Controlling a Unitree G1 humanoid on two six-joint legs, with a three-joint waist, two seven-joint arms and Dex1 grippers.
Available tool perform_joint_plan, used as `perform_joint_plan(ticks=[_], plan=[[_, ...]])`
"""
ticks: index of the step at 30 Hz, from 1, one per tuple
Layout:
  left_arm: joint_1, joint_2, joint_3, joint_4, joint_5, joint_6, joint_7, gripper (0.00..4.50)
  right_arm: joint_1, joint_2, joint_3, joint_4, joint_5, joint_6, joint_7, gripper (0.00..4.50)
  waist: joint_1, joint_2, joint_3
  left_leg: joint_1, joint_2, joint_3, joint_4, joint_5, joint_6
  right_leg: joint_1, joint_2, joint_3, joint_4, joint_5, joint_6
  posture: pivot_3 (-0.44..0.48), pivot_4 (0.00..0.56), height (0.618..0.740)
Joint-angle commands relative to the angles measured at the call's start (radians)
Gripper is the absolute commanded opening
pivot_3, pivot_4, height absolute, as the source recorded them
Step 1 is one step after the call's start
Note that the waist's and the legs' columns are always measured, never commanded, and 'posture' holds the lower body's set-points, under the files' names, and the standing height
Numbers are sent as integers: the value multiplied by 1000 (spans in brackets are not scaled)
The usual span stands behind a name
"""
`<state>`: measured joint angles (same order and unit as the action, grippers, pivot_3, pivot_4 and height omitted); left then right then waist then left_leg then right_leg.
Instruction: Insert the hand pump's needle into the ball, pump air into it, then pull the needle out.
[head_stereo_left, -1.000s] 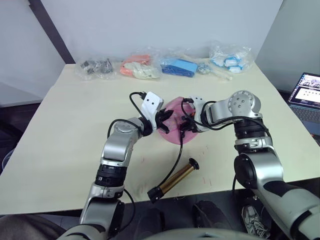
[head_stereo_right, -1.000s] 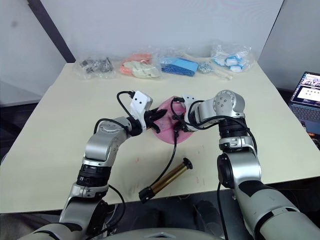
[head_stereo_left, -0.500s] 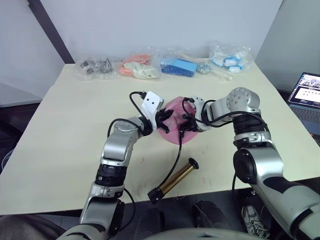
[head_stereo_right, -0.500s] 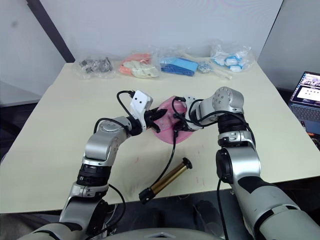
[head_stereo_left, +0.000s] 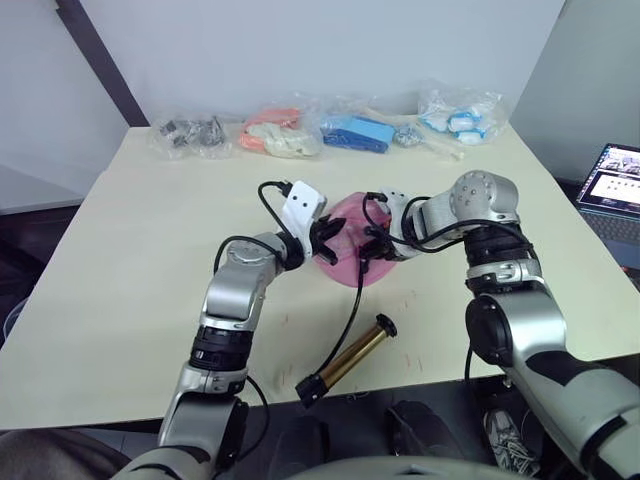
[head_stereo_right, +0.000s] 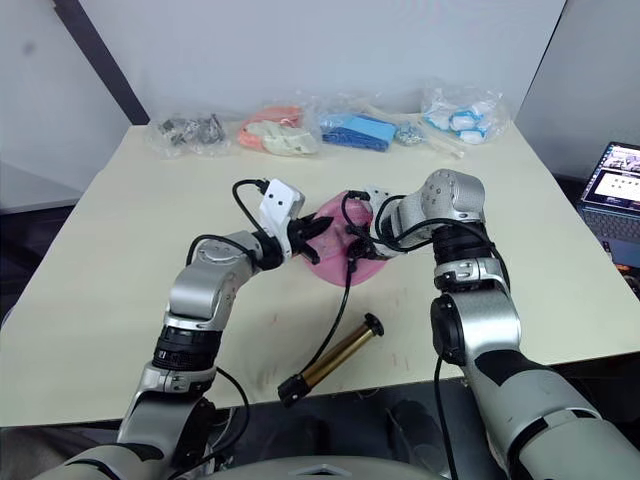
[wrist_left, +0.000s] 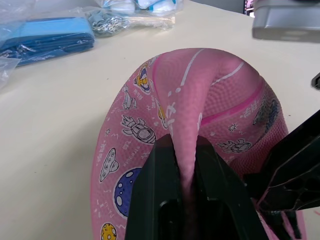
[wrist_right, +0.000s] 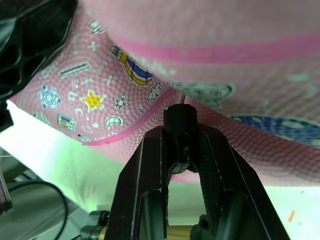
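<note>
— Pale and wide, the worktop (head_stereo_left: 130, 250) runs back to a grey wall. What sits on it from the head camera?

— Five clear bags lie in a row at the far edge: a bag of grey bits (head_stereo_left: 190, 133), a bag of orange things (head_stereo_left: 277, 134), a bag of blue things (head_stereo_left: 357, 133), a bag of silvery bits and a bag of blue and white things (head_stereo_left: 460, 118). A laptop (head_stereo_left: 612, 195) sits off to the right, past the worktop.

— Where is the ball?

— The ball (head_stereo_left: 352, 258) is pink and soft, squashed flat. It is in the middle of the worktop, between the two arms. The left gripper (head_stereo_left: 327, 240) holds its left side. The right gripper (head_stereo_left: 378, 246) is at its right side. The pump (head_stereo_left: 351, 359) lies near the front edge, gold with black ends. Its thin black hose (head_stereo_left: 350, 310) curves up to the ball.

— What does the left wrist camera show?

— The left fingers (wrist_left: 159, 200) are pressed together on a fold of the pink ball (wrist_left: 210, 95). You can see little rockets and planets on it. The blue bag (wrist_left: 45, 37) lies behind.

— And the right wrist camera?

— The right fingers (wrist_right: 145, 195) pinch the small black fitting (wrist_right: 181, 122) at the end of the hose. The needle (wrist_right: 183, 100) is a tiny pin. It sticks out of the fitting and its tip meets the ball's skin (wrist_right: 210, 35) by a pink line. I cannot tell how deep it goes. Stars and a small rocket are printed nearby.
</note>
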<state>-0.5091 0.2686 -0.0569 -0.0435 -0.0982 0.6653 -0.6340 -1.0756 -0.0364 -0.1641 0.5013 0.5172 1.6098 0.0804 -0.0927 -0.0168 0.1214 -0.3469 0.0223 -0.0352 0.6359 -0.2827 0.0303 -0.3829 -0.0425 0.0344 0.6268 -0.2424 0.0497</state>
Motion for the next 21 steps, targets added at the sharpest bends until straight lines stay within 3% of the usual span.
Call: perform_joint_plan(ticks=[1,7,13,21], plan=[[22,-38,-174,58,-34,-4,-123,43,6,13,50,-154,60,5,33,323,1,1,2,0,0,0,0,0,0,0,0,0,0,0,0,0,150,736],[10,-33,-176,87,-28,-37,-140,43,65,-29,90,-244,154,5,11,323,8,10,12,-4,-2,0,0,0,0,-2,-2,0,0,3,3,0,150,736],[8,-22,-195,100,-17,-71,-178,43,81,-75,107,-278,221,5,-16,323,21,10,13,-15,-4,0,0,4,-6,-14,-1,-1,0,6,0,0,150,736],[4,-8,-203,139,10,-129,-197,43,73,-123,120,-305,302,5,-44,323,26,8,18,-16,-5,0,0,5,-6,-14,-1,-2,0,6,1,0,150,736]])
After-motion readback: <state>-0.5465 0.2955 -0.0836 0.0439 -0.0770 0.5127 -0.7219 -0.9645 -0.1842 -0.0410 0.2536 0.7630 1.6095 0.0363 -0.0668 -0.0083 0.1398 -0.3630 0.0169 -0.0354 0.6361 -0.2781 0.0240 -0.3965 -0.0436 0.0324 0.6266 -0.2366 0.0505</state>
